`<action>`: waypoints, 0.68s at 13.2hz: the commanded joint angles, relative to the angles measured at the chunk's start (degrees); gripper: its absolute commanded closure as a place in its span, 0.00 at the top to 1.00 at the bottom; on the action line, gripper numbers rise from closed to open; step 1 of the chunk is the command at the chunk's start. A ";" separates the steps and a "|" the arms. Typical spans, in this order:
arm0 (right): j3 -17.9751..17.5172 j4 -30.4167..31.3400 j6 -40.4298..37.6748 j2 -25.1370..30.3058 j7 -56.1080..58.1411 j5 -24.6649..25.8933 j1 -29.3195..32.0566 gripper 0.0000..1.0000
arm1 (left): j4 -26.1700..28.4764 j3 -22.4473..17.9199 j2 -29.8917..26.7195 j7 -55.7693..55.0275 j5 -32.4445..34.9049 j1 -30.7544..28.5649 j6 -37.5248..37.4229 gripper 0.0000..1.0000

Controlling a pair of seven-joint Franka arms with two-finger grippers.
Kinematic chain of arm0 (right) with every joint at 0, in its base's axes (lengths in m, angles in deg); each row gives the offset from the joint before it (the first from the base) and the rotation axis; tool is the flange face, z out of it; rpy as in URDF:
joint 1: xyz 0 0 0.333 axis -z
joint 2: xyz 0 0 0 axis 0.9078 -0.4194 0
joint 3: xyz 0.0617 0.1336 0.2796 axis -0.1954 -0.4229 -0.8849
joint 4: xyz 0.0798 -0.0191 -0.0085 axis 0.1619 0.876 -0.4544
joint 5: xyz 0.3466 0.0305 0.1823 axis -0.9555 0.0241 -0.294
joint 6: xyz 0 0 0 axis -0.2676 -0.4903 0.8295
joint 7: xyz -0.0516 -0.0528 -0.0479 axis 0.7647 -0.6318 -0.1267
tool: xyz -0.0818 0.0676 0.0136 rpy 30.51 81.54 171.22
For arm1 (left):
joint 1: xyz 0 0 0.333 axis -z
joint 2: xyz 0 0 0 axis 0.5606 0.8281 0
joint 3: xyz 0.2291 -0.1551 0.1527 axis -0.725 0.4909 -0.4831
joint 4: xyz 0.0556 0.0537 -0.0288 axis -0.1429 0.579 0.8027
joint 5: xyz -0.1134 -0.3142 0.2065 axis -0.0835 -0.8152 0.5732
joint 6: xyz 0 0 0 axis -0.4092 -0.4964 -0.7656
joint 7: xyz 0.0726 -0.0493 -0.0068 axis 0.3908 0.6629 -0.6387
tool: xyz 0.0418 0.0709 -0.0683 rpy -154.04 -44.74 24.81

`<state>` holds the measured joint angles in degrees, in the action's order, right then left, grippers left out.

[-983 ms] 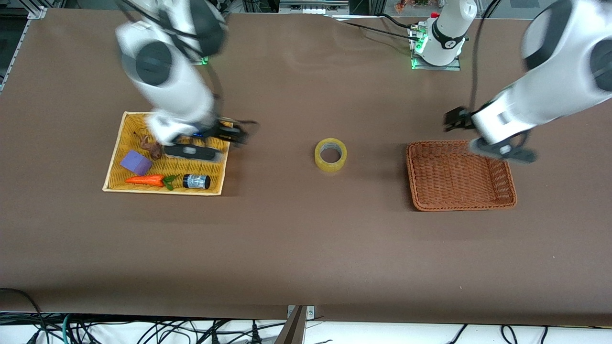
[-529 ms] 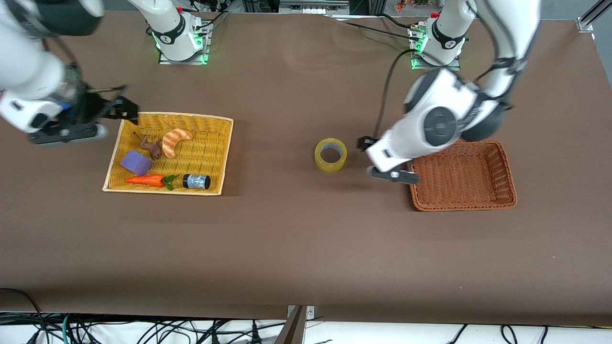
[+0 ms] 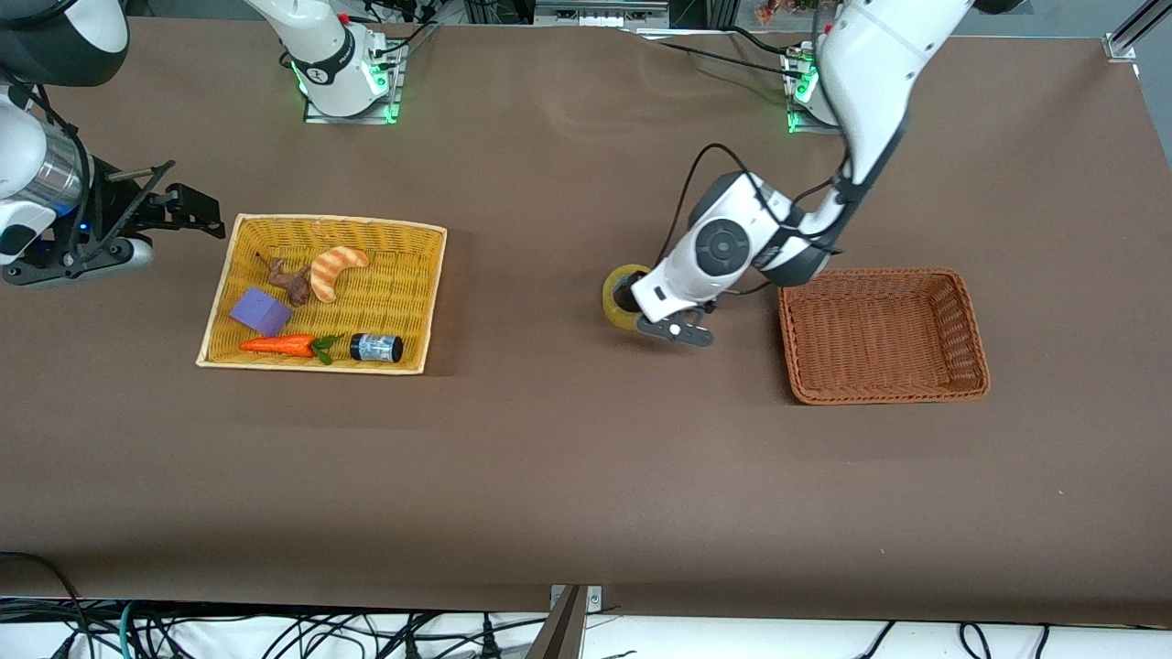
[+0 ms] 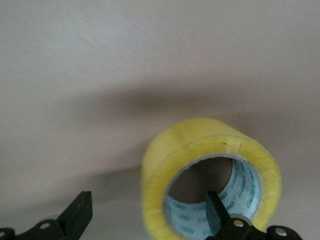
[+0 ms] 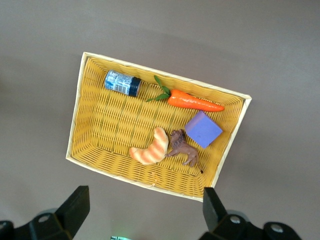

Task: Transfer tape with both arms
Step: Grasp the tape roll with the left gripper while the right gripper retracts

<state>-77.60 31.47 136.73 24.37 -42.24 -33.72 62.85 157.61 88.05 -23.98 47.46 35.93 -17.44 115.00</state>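
Note:
The tape (image 3: 614, 299), a yellowish ring with a grey core, lies flat on the brown table between the two baskets. My left gripper (image 3: 653, 322) is low at the roll, on the side toward the brown basket, and partly covers it. In the left wrist view the tape (image 4: 200, 150) is at the lower right. My left gripper (image 4: 147, 216) is open, with one finger inside the core and the other outside the roll's wall. My right gripper (image 3: 78, 264) is open and empty, held above the table beside the yellow basket toward the right arm's end; it shows open in its wrist view (image 5: 144, 210).
The yellow basket (image 3: 320, 221) holds a croissant (image 3: 334, 270), an animal figure, a purple block (image 3: 261, 311), a carrot (image 3: 279, 345) and a black-capped jar (image 3: 376, 348). An empty brown wicker basket (image 3: 879, 395) stands toward the left arm's end.
The left arm swung from over the brown basket to the tape and came down around its wall. The right arm pulled away from the yellow basket toward the right arm's end of the table.

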 commanded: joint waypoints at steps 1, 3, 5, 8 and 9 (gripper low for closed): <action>-0.10 0.93 0.16 1.20 0.00 -0.04 0.16 1.00 | -0.64 -0.68 2.41 -2.16 5.58 1.44 2.08 0.67; -0.02 0.93 0.25 1.20 0.01 0.31 0.16 1.00 | -1.08 -0.50 2.07 -2.34 6.48 0.40 1.39 0.00; -0.10 0.84 0.34 1.29 -2.18 0.32 0.07 1.00 | -1.26 -0.50 1.89 -2.43 6.48 -0.14 1.30 0.00; -0.10 0.75 0.34 1.38 -2.81 0.32 0.16 1.00 | -1.26 -0.50 0.06 -2.34 6.48 -1.01 -0.45 0.00; -0.28 0.75 0.34 1.46 -3.07 0.40 0.16 1.00 | -2.13 -0.50 -1.26 -2.34 6.48 -1.63 -3.42 0.00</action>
<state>-77.54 31.46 136.81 24.44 -44.03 -33.64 62.86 156.37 87.36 -22.46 45.50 40.84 -17.91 115.75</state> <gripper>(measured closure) 0.000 0.784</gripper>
